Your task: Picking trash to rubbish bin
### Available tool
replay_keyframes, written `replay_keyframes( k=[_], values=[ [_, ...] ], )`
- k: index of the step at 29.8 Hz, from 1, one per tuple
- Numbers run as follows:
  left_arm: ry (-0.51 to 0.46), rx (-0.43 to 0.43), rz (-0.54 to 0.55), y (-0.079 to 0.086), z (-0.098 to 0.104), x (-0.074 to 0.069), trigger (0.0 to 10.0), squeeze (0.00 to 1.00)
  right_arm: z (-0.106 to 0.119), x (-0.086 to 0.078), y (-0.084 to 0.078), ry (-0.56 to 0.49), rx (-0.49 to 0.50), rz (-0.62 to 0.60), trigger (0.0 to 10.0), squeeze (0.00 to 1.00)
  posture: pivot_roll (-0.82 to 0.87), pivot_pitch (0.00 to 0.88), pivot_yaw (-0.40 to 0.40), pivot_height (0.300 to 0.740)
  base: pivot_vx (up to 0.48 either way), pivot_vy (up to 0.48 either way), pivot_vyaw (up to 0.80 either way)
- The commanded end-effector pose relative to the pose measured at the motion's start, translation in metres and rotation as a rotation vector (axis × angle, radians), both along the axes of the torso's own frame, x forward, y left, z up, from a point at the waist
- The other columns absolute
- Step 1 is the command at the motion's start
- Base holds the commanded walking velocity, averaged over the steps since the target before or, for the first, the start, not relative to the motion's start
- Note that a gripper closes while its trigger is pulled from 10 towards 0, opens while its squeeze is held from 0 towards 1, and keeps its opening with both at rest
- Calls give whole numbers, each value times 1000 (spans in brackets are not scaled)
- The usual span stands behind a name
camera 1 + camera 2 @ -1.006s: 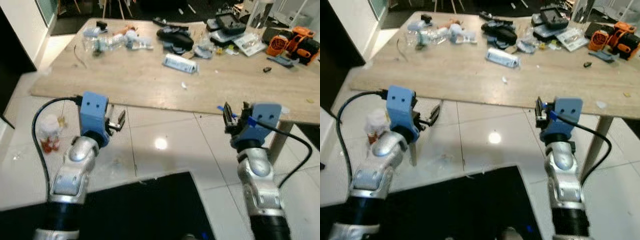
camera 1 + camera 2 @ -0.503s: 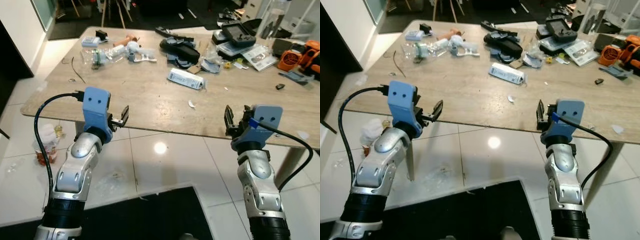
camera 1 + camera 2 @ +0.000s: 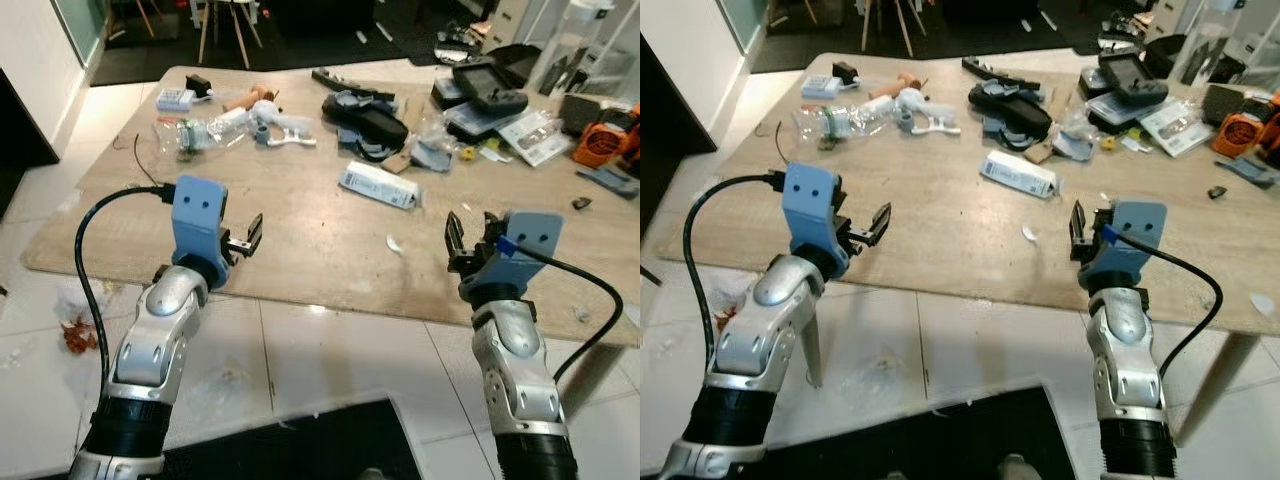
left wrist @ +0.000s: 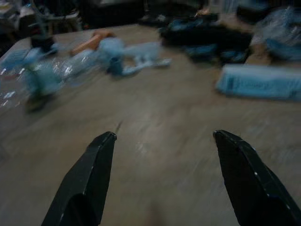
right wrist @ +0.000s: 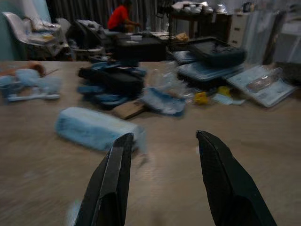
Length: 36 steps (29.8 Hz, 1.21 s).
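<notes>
A wooden table (image 3: 300, 230) carries scattered litter. A white and blue packet (image 3: 378, 185) lies near its middle, with a small white scrap (image 3: 394, 243) in front of it. Crumpled clear plastic (image 3: 205, 130) sits at the far left. My left gripper (image 3: 250, 230) is open above the table's near edge, with nothing between its fingers (image 4: 89, 179). My right gripper (image 3: 468, 225) is open too, just right of the scrap. It faces the packet (image 5: 96, 128), which lies ahead of its fingertips (image 5: 117, 165).
A black case (image 3: 365, 110), a dark handheld device (image 3: 490, 98), papers and an orange tool (image 3: 605, 140) crowd the table's far right. Crumpled rubbish (image 3: 80, 320) lies on the white tiles at left. A black mat (image 3: 300, 440) lies below me. A person in red (image 5: 120, 16) sits far behind.
The camera has come closer to the table. Both grippers, which hung over the floor in front of the table's edge, now hover over the tabletop. Both remain open.
</notes>
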<state>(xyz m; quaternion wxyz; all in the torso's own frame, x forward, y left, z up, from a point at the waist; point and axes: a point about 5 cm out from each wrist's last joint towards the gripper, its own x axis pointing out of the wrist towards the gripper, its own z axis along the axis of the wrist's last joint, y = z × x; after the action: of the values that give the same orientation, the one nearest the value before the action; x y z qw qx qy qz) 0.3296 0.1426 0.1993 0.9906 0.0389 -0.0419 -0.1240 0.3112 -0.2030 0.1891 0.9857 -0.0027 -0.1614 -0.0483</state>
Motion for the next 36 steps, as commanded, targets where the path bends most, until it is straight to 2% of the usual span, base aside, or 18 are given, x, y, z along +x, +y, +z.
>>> replay_keyframes(
  k=[1,20,31,34,35,36],
  values=[
    [11,2,14,4,-4,-2,10000,0,2,-1,0,-9,5,4,10000,0,-22,142,35,740,428,0,0],
    [-9,22,-7,3,1,0,10000,0,4,3,2,-19,12,16,10000,0,-12,104,37,740,426,0,0],
    [-27,30,20,6,3,1,10000,0,2,5,7,-7,31,45,10000,0,-10,101,43,740,0,0,0],
    [-20,27,-1,5,5,1,10000,0,-1,8,11,37,46,123,10000,0,-10,104,48,740,0,0,0],
    [-20,29,-19,4,6,1,10000,0,-2,9,14,51,40,164,10000,90,-10,106,49,740,0,0,0],
    [-20,29,-19,4,6,1,10000,0,-2,9,14,51,40,164,10000,90,-10,106,49,740,0,0,0]
  ],
)
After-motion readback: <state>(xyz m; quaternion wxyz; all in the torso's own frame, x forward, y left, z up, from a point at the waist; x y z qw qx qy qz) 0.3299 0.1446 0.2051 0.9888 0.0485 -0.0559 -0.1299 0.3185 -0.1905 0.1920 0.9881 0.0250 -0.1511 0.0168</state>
